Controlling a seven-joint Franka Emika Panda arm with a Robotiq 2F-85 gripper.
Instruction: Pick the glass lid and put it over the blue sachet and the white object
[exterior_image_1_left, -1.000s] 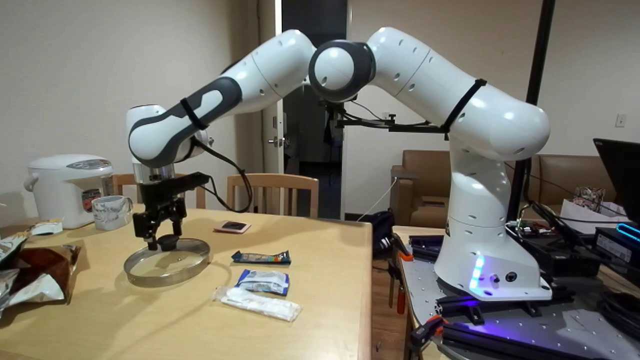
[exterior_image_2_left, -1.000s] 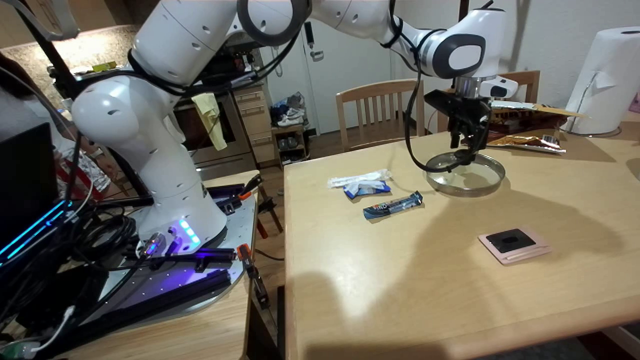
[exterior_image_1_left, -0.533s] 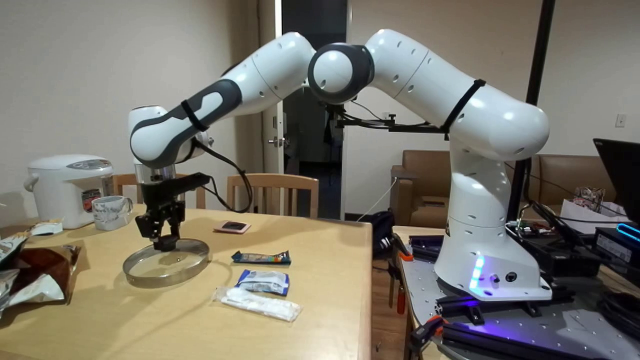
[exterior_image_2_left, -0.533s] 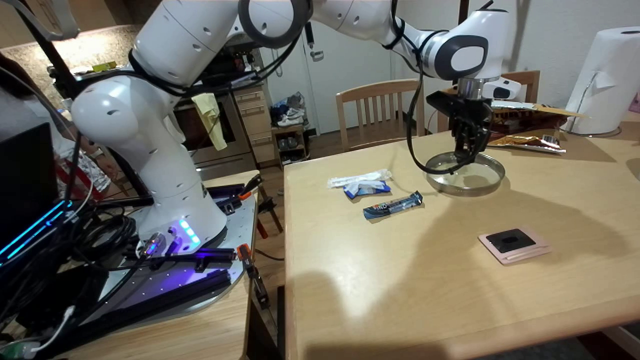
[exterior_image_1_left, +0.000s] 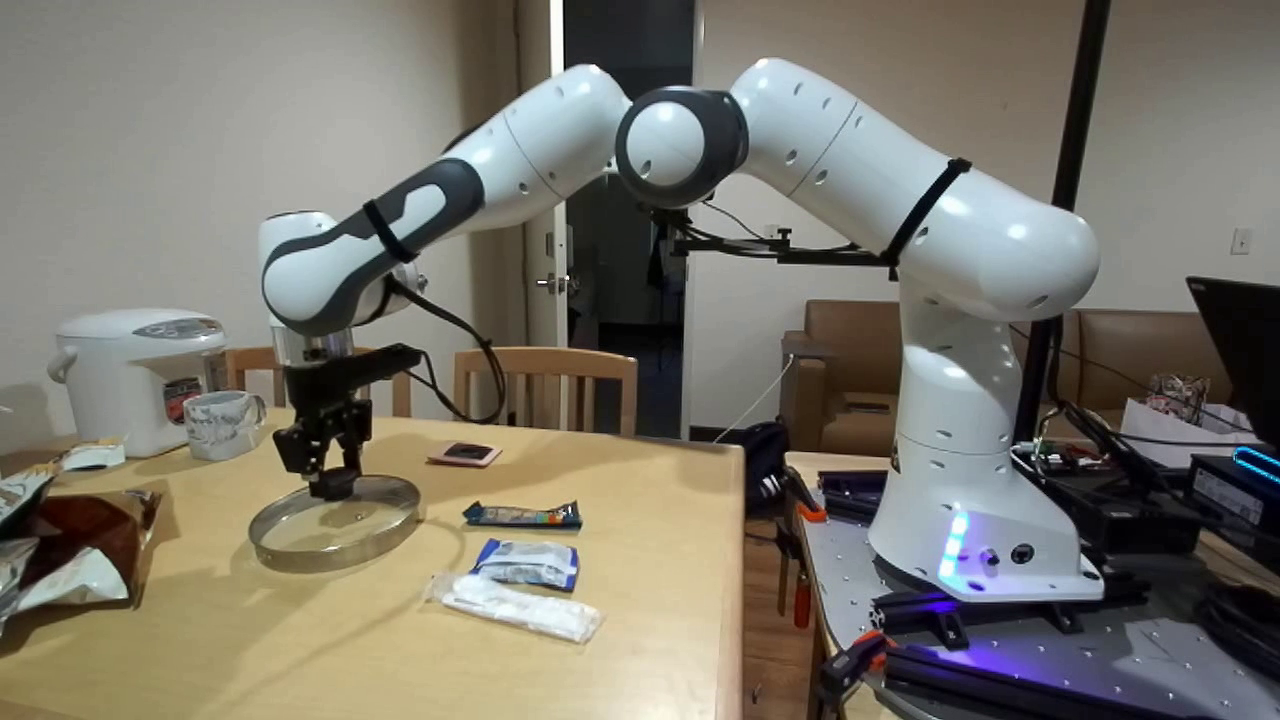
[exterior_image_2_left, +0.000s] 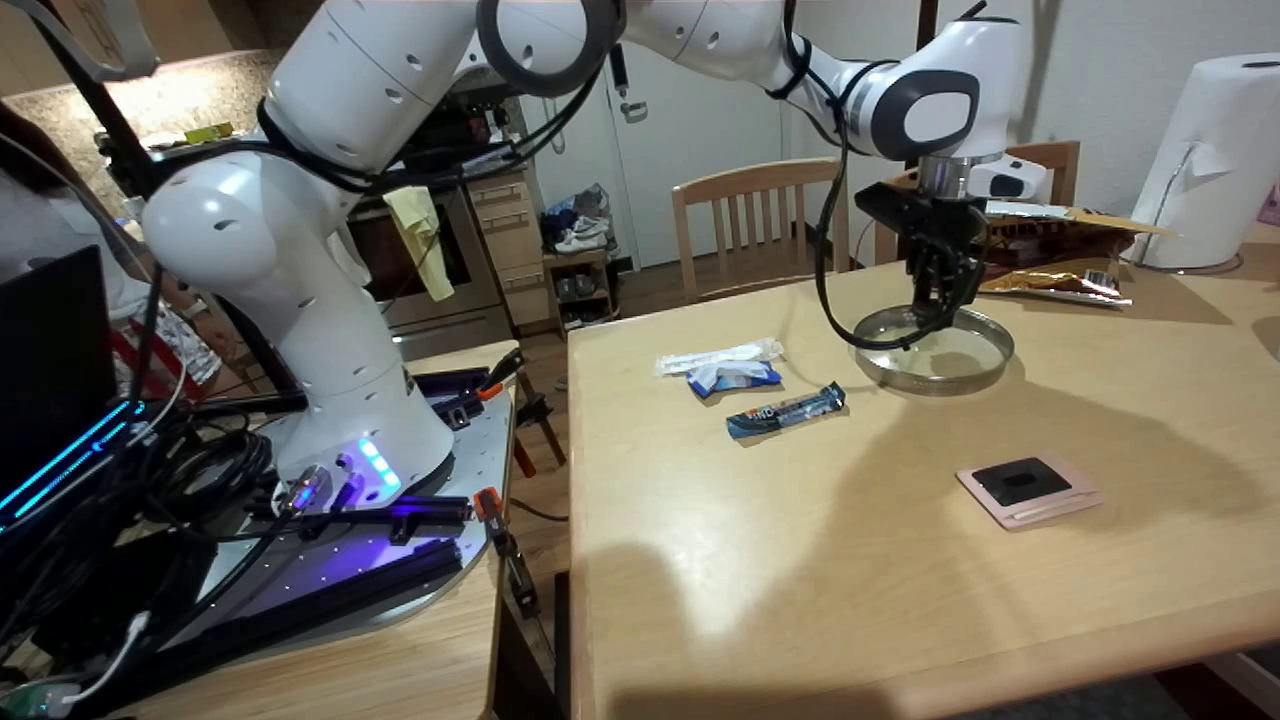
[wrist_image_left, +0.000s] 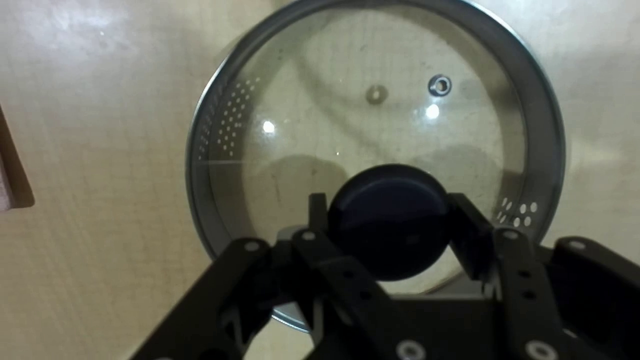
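My gripper (wrist_image_left: 390, 218) pinches the glass lid's (wrist_image_left: 360, 132) knob (wrist_image_left: 389, 240) — grasp seemingly done. The lid, on or barely off the table (exterior_image_1_left: 650, 490), has yet to cover the blue sachet (exterior_image_1_left: 528, 564) and white object (exterior_image_1_left: 520, 607), well apart.

Glare whitens the tabletop (exterior_image_2_left: 715, 585) near its left edge, between soft shadows, in an exterior view. In an exterior view, the doorway (exterior_image_1_left: 628, 240) past its far edge is nearly black. The wrist view shows two glints on the glass lid (wrist_image_left: 375, 140) and a dark, slightly blurred gripper (wrist_image_left: 388, 220).
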